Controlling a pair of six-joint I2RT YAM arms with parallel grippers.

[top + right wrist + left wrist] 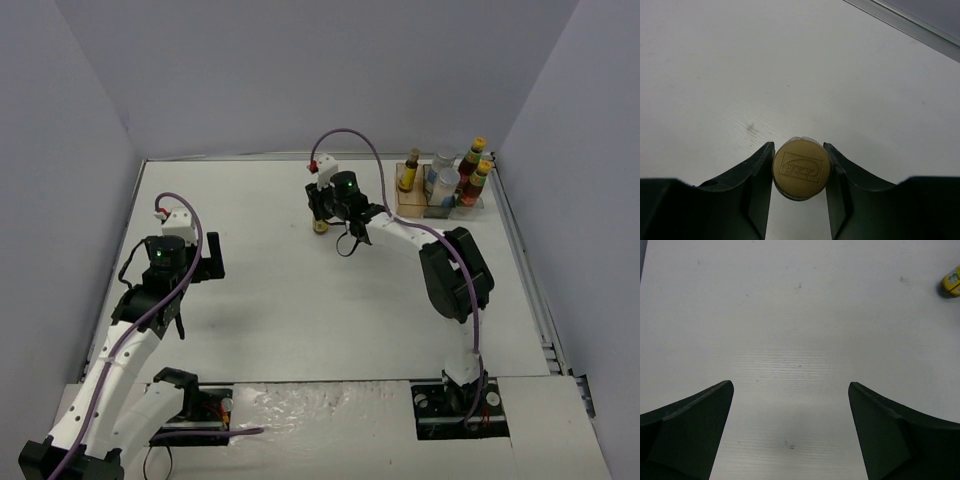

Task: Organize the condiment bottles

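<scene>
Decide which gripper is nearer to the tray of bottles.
Right. The right gripper, shut on a small bottle, is just left of the tray; the left gripper is far left.

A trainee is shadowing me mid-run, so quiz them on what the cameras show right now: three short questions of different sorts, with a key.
1. True or false: the right fingers are shut on a tan-capped bottle.
2. How many condiment bottles stand in the tray at the table's far right? A: three. B: five. C: six.
3. Fill the gap: the left fingers stand ___ above the bare table, holding nothing.

Key: 1 true; 2 B; 3 open.
</scene>
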